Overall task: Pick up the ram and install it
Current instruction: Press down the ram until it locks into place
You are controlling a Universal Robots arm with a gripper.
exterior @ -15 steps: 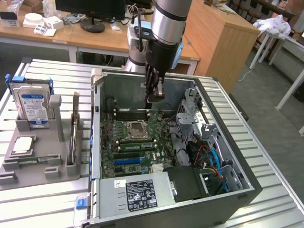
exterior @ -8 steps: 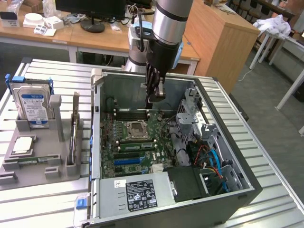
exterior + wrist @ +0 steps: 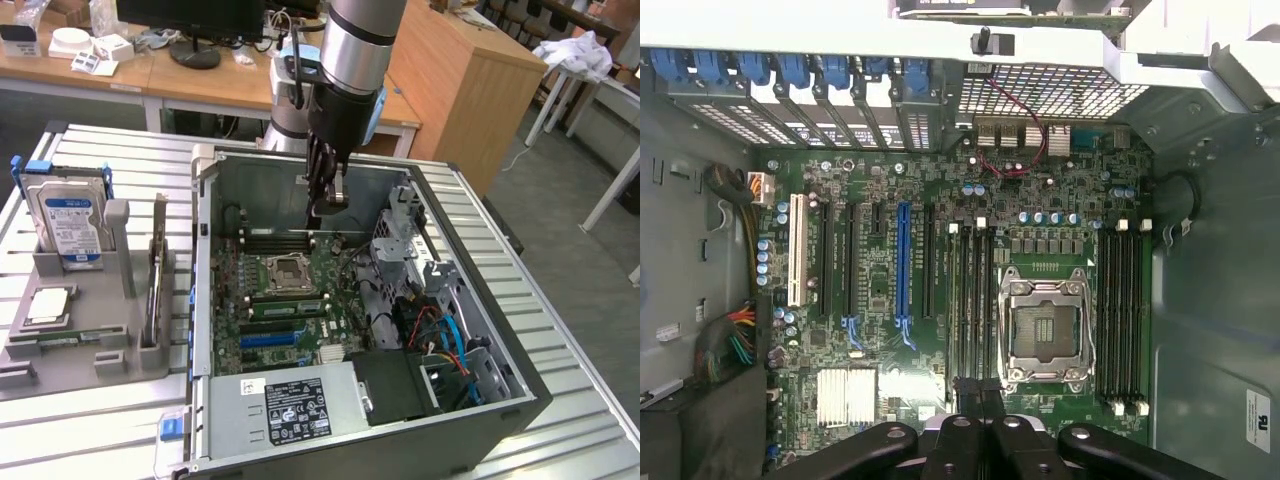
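Note:
The ram [image 3: 66, 338] appears as a thin green stick lying in the grey tray [image 3: 85, 365] at the exterior view's left, in front of a small square silver chip. My gripper [image 3: 318, 212] hangs inside the open computer case, well away from the tray and above the motherboard [image 3: 290, 300]. Its dark fingertips [image 3: 967, 392] are pressed together, and I see nothing between them. In the wrist view they sit in line with the dark memory slots [image 3: 970, 300] beside the empty processor socket [image 3: 1045, 330].
A silver hard drive with a blue label [image 3: 70, 225] stands at the back of the tray. The case walls [image 3: 203, 300], a drive cage [image 3: 400, 235], loose cables [image 3: 440, 330] and the power supply [image 3: 290, 405] crowd the motherboard. Desks stand behind the slatted table.

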